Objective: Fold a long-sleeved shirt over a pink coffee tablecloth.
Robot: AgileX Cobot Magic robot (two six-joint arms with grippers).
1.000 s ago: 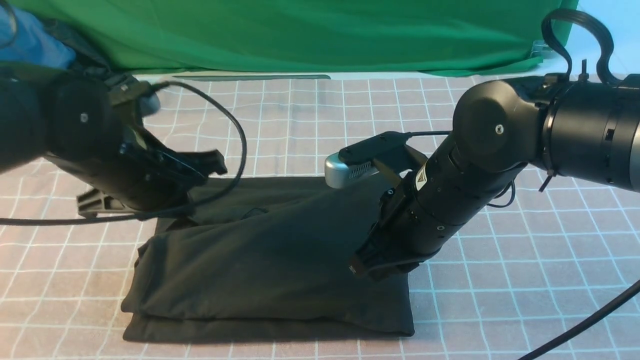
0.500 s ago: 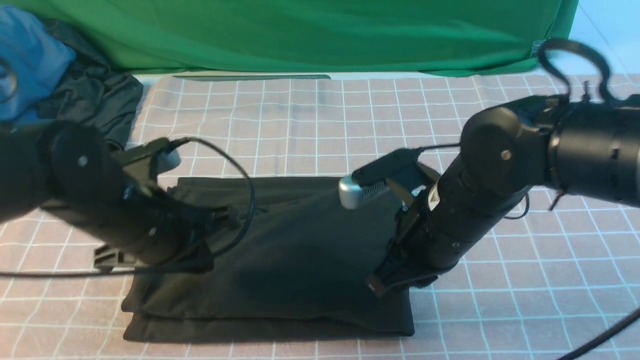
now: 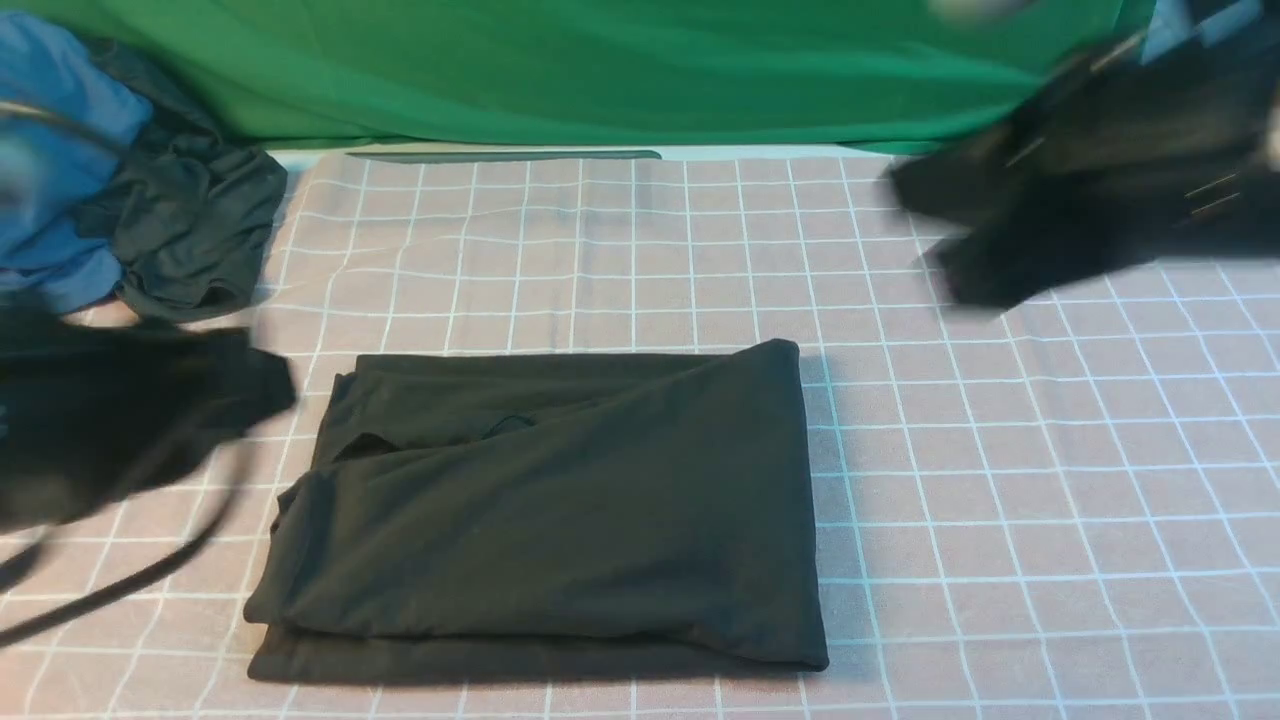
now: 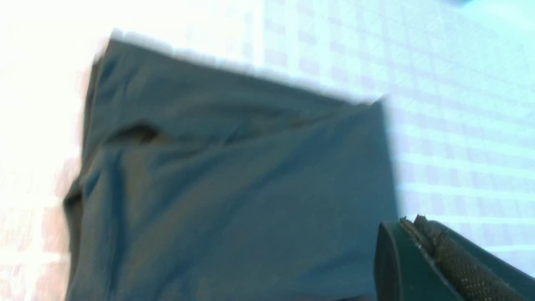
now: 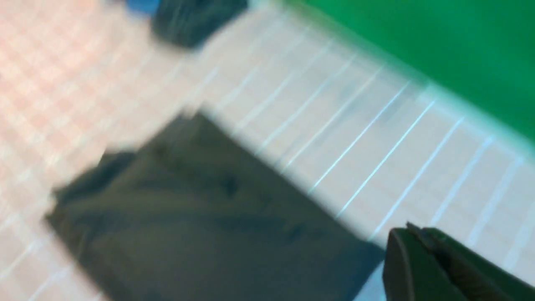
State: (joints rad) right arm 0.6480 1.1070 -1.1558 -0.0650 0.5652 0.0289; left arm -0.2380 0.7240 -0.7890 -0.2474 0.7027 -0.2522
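Observation:
The black long-sleeved shirt (image 3: 560, 510) lies folded into a rectangle on the pink coffee tablecloth (image 3: 1000, 480), with nothing touching it. It also fills the left wrist view as the shirt (image 4: 234, 188) and shows blurred in the right wrist view as the shirt (image 5: 200, 221). My left gripper (image 3: 270, 385) is a blur at the left, off the shirt's left edge; its jaws (image 4: 411, 221) are pressed together and empty. My right gripper (image 3: 915, 200) is a blur at the far right, away from the shirt; its jaws (image 5: 411, 230) are shut with nothing between them.
A blue garment (image 3: 55, 150) and a smaller dark garment (image 3: 195, 230) are heaped at the far left corner. A green cloth (image 3: 600, 70) hangs along the back edge. A black cable (image 3: 120, 590) trails over the tablecloth at the near left.
Both arms have pulled away from the shirt: the left one back to the left, the right one up and to the far right. The folded shirt now lies alone.

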